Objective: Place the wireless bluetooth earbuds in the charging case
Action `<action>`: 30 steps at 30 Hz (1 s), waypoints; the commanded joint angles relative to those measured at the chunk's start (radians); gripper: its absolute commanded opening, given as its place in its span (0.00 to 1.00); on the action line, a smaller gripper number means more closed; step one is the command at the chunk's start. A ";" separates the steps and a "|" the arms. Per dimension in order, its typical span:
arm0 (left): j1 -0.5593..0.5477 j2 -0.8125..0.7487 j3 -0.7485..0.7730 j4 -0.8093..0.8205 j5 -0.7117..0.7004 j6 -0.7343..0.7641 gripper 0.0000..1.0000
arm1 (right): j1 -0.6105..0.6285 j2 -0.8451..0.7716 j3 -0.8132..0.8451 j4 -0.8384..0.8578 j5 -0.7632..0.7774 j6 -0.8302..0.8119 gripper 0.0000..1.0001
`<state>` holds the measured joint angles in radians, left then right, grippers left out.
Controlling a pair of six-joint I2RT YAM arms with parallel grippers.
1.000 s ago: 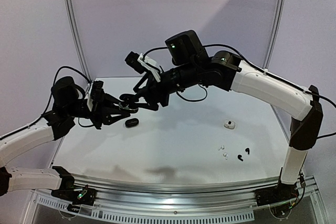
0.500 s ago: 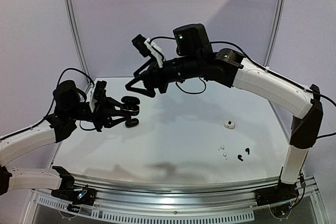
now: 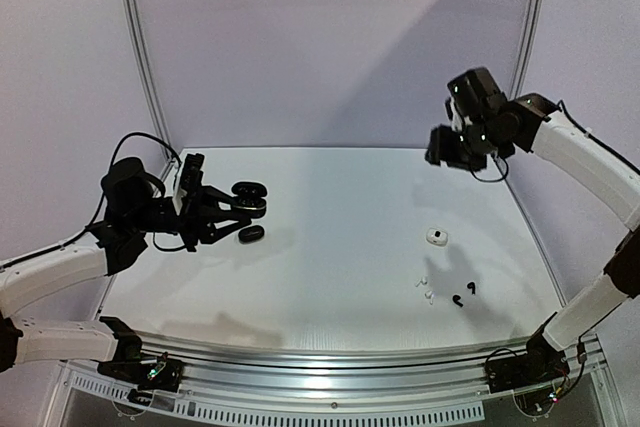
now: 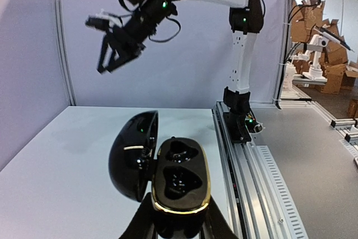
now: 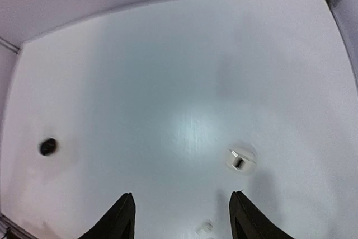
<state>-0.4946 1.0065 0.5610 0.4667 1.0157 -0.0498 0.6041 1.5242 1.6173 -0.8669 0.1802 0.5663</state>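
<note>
My left gripper (image 3: 236, 205) is shut on the base of a glossy black charging case (image 4: 180, 174) with a gold rim. It holds the case above the table's left side with the lid swung open. Both wells of the case are dark and glossy; I cannot tell what sits in them. My right gripper (image 3: 442, 152) hangs high over the table's right side, open, with nothing between its fingers (image 5: 124, 216). Two white earbuds (image 3: 425, 289) and two black earbuds (image 3: 464, 294) lie loose at the front right.
A shut black case (image 3: 251, 234) lies on the table just under the held one, also seen as a shut black case (image 5: 48, 146) from the right wrist. A shut white case (image 3: 436, 237) sits right of centre, above the loose earbuds. A metal rail (image 3: 330, 357) runs along the near edge.
The right arm has pulled away from the held case, swinging down and far to the right. The left arm has sunk slightly and keeps its grip on the case.
</note>
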 commanded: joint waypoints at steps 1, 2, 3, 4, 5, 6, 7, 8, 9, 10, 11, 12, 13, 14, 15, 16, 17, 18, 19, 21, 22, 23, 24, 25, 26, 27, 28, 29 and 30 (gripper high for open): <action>-0.012 -0.008 -0.019 0.034 -0.009 -0.009 0.00 | -0.080 -0.044 -0.251 -0.278 0.085 0.135 0.58; -0.011 -0.008 -0.018 0.035 -0.011 -0.009 0.00 | -0.097 -0.056 -0.302 -0.279 0.064 0.135 0.58; -0.011 -0.007 -0.019 0.034 -0.010 -0.007 0.00 | -0.110 -0.062 -0.360 -0.281 0.051 0.132 0.58; -0.012 -0.009 -0.019 0.033 -0.009 -0.008 0.00 | -0.122 -0.068 -0.401 -0.284 0.049 0.128 0.58; -0.012 -0.009 -0.019 0.034 -0.008 -0.008 0.00 | -0.132 -0.068 -0.436 -0.281 0.044 0.120 0.58; -0.011 -0.010 -0.021 0.035 -0.008 -0.007 0.00 | -0.142 -0.066 -0.469 -0.274 0.040 0.112 0.58; -0.011 -0.011 -0.022 0.034 -0.009 -0.007 0.00 | -0.153 -0.060 -0.501 -0.261 0.033 0.099 0.58; -0.011 -0.012 -0.022 0.035 -0.007 -0.008 0.00 | -0.172 -0.056 -0.527 -0.247 0.020 0.078 0.58; -0.012 -0.013 -0.022 0.034 -0.007 -0.008 0.00 | -0.191 -0.049 -0.553 -0.229 0.007 0.065 0.58; -0.012 -0.014 -0.023 0.034 -0.006 -0.007 0.00 | -0.213 -0.042 -0.574 -0.212 -0.002 0.047 0.57; -0.012 -0.017 -0.024 0.035 -0.005 -0.006 0.00 | -0.232 -0.031 -0.591 -0.193 -0.014 0.036 0.57; -0.012 -0.018 -0.025 0.033 -0.005 -0.004 0.00 | -0.244 -0.021 -0.605 -0.174 -0.027 0.011 0.57; -0.012 -0.020 -0.027 0.033 -0.006 -0.004 0.00 | -0.251 -0.013 -0.612 -0.149 -0.039 -0.005 0.57; -0.012 -0.022 -0.026 0.032 -0.006 -0.001 0.00 | -0.251 0.004 -0.615 -0.131 -0.054 -0.029 0.57; -0.011 -0.024 -0.027 0.030 -0.007 -0.001 0.00 | -0.251 0.015 -0.611 -0.122 -0.067 -0.059 0.56; -0.012 -0.026 -0.027 0.027 -0.007 0.001 0.00 | -0.252 0.032 -0.605 -0.118 -0.079 -0.073 0.56; -0.012 -0.027 -0.026 0.025 -0.007 0.002 0.00 | -0.251 0.044 -0.598 -0.119 -0.083 -0.090 0.56; -0.012 -0.029 -0.025 0.021 -0.007 0.004 0.00 | -0.251 0.065 -0.595 -0.120 -0.084 -0.102 0.56; -0.012 -0.029 -0.026 0.019 -0.007 0.006 0.00 | -0.252 0.077 -0.591 -0.123 -0.083 -0.120 0.56; -0.012 -0.031 -0.026 0.015 -0.007 0.012 0.00 | -0.254 0.097 -0.590 -0.121 -0.095 -0.140 0.56; -0.012 -0.032 -0.025 0.012 -0.008 0.014 0.00 | -0.254 0.101 -0.591 -0.112 -0.122 -0.152 0.56; -0.011 -0.031 -0.025 0.012 -0.009 0.014 0.00 | -0.254 0.105 -0.590 -0.110 -0.127 -0.156 0.56; -0.011 -0.030 -0.026 0.012 -0.008 0.014 0.00 | -0.254 0.110 -0.587 -0.117 -0.114 -0.158 0.56; -0.012 -0.029 -0.026 0.013 -0.007 0.015 0.00 | -0.254 0.124 -0.581 -0.128 -0.101 -0.157 0.55; -0.012 -0.028 -0.025 0.016 -0.006 0.015 0.00 | -0.254 0.140 -0.576 -0.137 -0.102 -0.154 0.54; -0.011 -0.027 -0.026 0.018 -0.005 0.016 0.00 | -0.255 0.153 -0.574 -0.140 -0.110 -0.159 0.52; -0.012 -0.026 -0.026 0.020 -0.006 0.017 0.00 | -0.254 0.171 -0.573 -0.141 -0.115 -0.164 0.51; -0.011 -0.026 -0.026 0.020 -0.007 0.018 0.00 | -0.254 0.178 -0.573 -0.141 -0.115 -0.167 0.48; -0.011 -0.026 -0.026 0.020 -0.007 0.021 0.00 | -0.254 0.187 -0.573 -0.142 -0.111 -0.167 0.44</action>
<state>-0.4950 0.9871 0.5449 0.4835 1.0122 -0.0452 0.3523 1.6653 1.0256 -1.0035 0.0860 0.4198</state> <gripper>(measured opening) 0.214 0.497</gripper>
